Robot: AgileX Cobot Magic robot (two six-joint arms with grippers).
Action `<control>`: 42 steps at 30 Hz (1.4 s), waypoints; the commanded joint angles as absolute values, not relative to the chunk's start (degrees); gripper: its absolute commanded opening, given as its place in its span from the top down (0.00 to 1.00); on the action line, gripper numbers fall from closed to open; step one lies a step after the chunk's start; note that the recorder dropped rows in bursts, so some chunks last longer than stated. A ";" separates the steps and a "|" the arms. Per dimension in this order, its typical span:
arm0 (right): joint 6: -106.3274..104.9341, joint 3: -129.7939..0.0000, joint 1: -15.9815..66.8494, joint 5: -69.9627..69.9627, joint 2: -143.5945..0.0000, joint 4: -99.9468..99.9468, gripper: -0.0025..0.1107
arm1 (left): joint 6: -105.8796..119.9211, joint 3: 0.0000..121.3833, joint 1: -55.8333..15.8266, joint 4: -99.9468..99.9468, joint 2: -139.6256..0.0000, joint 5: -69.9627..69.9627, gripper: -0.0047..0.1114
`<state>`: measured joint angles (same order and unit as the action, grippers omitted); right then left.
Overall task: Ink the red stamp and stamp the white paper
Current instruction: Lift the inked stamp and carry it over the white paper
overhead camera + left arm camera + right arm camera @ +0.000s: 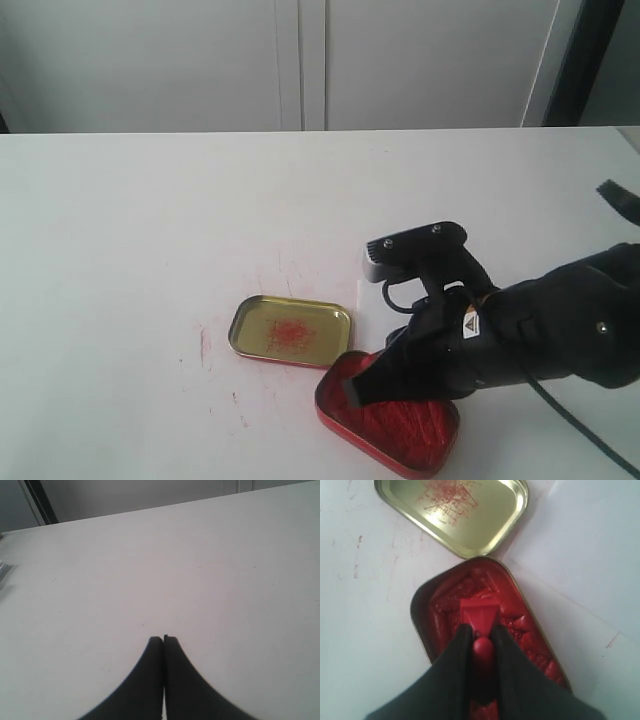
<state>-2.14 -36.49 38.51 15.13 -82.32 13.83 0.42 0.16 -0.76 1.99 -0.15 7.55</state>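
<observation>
Down inside the red ink tin [417,612], my right gripper [480,628] clamps the red stamp [479,611]; my left gripper [163,639] sits pinched together, empty.

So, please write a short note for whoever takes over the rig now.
Left gripper: jaws shut, empty, over the white table.
Right gripper: jaws shut on the small red plastic stamp, its base in the red rectangular ink tin.
Gold metal lid lies open beside the tin; white paper sheet next to both.
Done: stamp picked up, inking under way.
Left: lift, stamp the paper.
</observation>
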 commanded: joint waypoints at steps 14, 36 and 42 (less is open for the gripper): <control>-1.13 -55.39 35.84 36.47 -85.01 3.12 0.98 | 0.46 0.00 -0.66 1.80 0.00 7.57 0.96; -1.13 -61.27 27.37 35.42 -98.74 -0.97 0.98 | 0.46 0.00 -0.66 1.80 0.00 7.57 0.96; -1.13 -61.27 27.37 32.80 -100.86 -1.54 0.98 | 0.46 0.00 -0.66 1.80 0.00 7.57 0.96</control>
<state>-1.21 -60.93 27.70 34.40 -100.25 -0.96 0.42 0.16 -0.76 1.99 -0.15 7.55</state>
